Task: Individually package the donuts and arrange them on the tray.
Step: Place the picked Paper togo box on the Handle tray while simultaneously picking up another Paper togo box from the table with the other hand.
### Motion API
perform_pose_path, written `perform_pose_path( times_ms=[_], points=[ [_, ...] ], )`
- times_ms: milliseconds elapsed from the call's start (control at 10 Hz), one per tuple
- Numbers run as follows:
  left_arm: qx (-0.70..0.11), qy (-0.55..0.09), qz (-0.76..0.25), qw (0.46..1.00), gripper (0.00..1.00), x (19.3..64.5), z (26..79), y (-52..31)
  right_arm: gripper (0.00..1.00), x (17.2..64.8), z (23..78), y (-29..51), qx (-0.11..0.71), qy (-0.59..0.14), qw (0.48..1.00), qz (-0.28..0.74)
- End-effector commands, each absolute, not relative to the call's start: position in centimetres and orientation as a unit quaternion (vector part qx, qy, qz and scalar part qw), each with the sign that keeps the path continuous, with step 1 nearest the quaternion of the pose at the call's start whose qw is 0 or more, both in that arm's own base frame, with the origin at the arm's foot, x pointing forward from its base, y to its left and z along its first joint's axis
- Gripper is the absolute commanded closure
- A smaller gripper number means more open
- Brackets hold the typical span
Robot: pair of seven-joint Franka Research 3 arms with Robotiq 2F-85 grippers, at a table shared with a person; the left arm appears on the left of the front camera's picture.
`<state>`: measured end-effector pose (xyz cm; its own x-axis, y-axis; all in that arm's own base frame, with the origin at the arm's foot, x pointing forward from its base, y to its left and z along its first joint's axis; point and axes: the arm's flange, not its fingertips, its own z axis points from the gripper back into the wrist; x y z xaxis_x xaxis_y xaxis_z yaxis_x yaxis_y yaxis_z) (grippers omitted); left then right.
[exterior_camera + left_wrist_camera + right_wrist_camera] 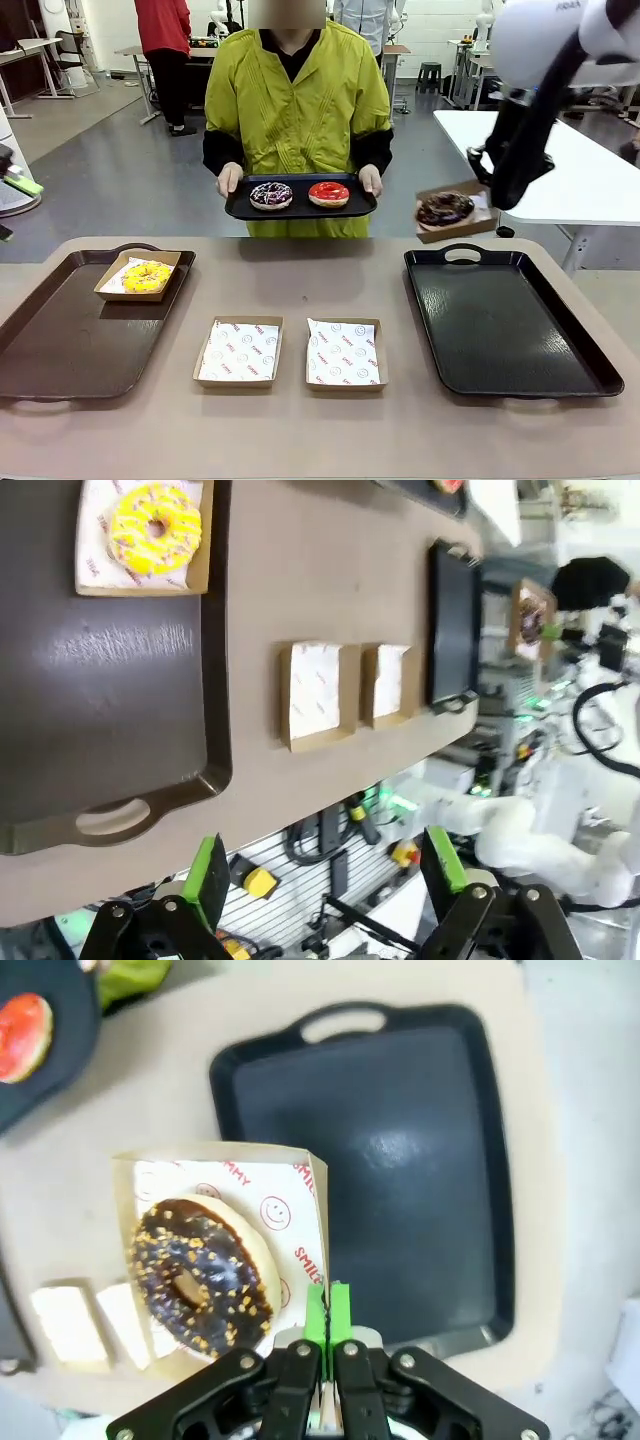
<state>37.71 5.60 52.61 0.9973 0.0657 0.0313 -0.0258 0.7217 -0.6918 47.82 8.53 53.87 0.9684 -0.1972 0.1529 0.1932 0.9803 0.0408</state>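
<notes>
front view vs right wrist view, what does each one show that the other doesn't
Front view adds: the yellow donut boxed on the brown tray, and the purple sprinkled donut on the small black tray the person holds. Right wrist view adds: the right gripper shut on the cardboard box by its wall. Both: the chocolate donut in that box, the red donut, the large black tray.

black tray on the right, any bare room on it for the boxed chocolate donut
Yes: the black tray is bare rim to rim. The brown tray is free too, apart from the yellow donut's box in its far corner. Crowded: the middle of the table, where two empty boxes sit side by side.
</notes>
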Motion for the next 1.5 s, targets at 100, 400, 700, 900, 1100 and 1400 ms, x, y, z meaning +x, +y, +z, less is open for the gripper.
perform_pose_path(
  times_ms=[100,400,700,900,1100,1400],
  points=[
    [-0.259,-0.008,0.015,0.966,0.0,37.5,50.4,-1.7,0.99,49.6,51.3,6.9,-0.004,-0.064,0.995,-0.081],
    [-0.199,-0.002,0.005,0.98,0.0,37.8,48.1,-6.7,0.99,51.5,49.4,6.1,-0.019,-0.047,0.996,-0.077],
    [-0.155,-0.003,-0.002,0.988,0.0,38.4,44.6,-11.3,0.99,53.2,48.2,6.4,-0.035,-0.028,0.996,-0.075],
    [-0.112,-0.01,-0.006,0.994,0.0,39.0,41.6,-14.4,0.99,51.7,48.2,6.4,-0.016,-0.037,0.996,-0.083],
    [-0.064,-0.034,-0.021,0.997,0.0,39.2,39.0,-17.1,0.99,51.7,48.2,6.4,-0.016,-0.037,0.996,-0.083],
    [-0.081,-0.025,-0.038,0.996,0.0,38.9,38.9,-17.4,0.99,51.7,48.2,6.4,-0.016,-0.037,0.996,-0.083]
  ],
)
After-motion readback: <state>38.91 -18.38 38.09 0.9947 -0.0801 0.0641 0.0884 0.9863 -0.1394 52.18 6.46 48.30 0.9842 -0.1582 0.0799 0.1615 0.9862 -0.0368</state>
